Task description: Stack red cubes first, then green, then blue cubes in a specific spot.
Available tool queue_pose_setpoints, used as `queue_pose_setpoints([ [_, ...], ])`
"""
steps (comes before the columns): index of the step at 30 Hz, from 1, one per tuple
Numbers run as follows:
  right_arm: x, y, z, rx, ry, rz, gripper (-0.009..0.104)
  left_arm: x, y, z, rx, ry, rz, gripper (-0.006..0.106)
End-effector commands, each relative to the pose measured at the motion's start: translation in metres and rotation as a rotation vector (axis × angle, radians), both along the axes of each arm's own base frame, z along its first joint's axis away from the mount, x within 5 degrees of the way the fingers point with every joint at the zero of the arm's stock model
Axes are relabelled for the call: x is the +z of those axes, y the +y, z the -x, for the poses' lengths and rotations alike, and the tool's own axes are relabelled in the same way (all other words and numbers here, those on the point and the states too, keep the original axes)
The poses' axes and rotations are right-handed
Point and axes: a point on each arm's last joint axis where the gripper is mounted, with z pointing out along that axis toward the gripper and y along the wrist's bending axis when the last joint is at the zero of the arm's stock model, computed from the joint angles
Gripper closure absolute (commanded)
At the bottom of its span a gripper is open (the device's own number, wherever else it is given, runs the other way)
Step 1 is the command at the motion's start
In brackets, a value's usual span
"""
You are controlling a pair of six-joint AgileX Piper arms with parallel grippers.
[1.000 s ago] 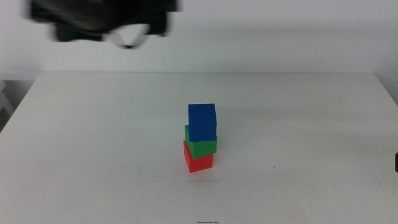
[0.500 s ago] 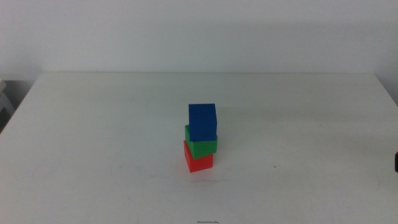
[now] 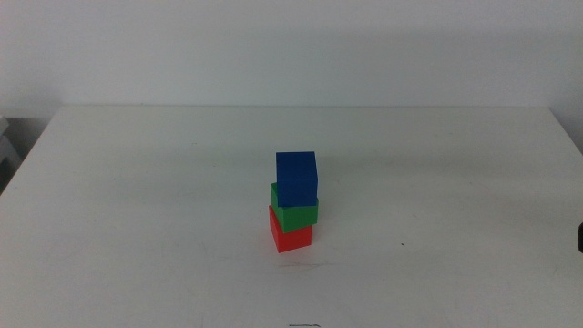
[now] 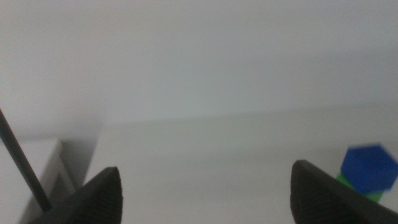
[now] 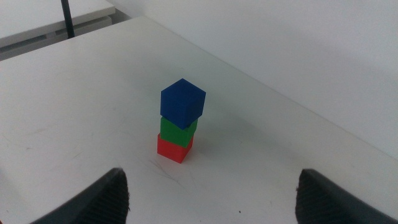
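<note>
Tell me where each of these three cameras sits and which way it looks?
Middle view: above the table's near edge, looking forward and down at the stack, blue cube on green cube on red cube; no arm shows.
Left wrist view: on the left arm, raised; left gripper jaws apart.
Right wrist view: on the right arm; right gripper jaws apart.
All three share the stack.

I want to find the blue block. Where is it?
The blue cube sits on top of the stack near the middle of the white table in the middle view, resting on the green cube, which sits on the red cube.
</note>
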Motion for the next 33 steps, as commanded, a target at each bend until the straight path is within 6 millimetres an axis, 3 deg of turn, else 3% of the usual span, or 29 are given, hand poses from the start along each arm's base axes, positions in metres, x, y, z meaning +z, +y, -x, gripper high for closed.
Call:
queue_pose_setpoints([
  [1, 0.013, 0.000, -0.001, 0.001, -0.085, -0.043, 0.001, 0.002, -0.002, -0.008, -0.012, -0.050, 0.032, 0.011],
  [6, 0.013, 0.000, -0.001, 0.001, -0.085, -0.043, 0.001, -0.016, -0.003, -0.014, -0.007, 0.027, 0.016, 0.011],
  [12, 0.013, 0.000, -0.001, 0.002, -0.085, -0.044, 0.001, -0.020, -0.003, -0.015, -0.009, 0.043, 0.019, 0.011],
  [18, 0.013, 0.000, -0.002, -0.004, -0.094, -0.031, 0.001, -0.034, -0.007, -0.017, -0.040, -0.111, 0.113, 0.011],
  [23, 0.013, -0.001, -0.003, -0.009, -0.103, -0.024, 0.001, -0.062, -0.007, -0.025, -0.034, -0.216, 0.144, 0.011],
  [28, 0.017, -0.003, -0.012, -0.094, -0.223, -0.076, 0.001, -0.092, -0.006, -0.033, -0.021, -0.288, 0.152, 0.011],
  [33, -0.008, -0.007, -0.029, -0.250, -0.178, -0.300, 0.001, -0.130, -0.005, -0.029, -0.013, -0.310, 0.154, 0.011],
])
